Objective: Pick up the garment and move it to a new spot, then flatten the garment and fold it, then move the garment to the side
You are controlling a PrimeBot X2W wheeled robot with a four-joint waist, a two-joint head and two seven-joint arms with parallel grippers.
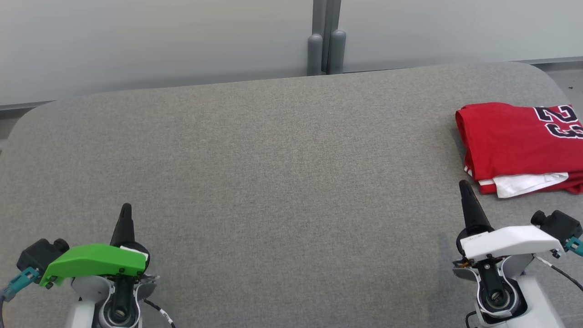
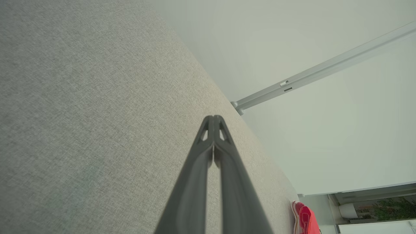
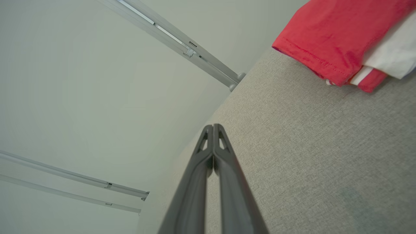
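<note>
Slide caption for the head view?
Folded red jersey at the right edge of the grey fabric table; left gripper and right gripper shut, empty, clear of it.

You're looking at a matt, coarse-woven grey cloth tabletop [image 1: 273,159]; red jersey [image 1: 514,136] is showing smooth, matt fabric; left gripper [image 2: 213,117] fingers are reading matt dark plastic.

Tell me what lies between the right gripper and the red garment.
Between right gripper and garment lies just bare grey tabletop, as the head and right wrist views show.
</note>
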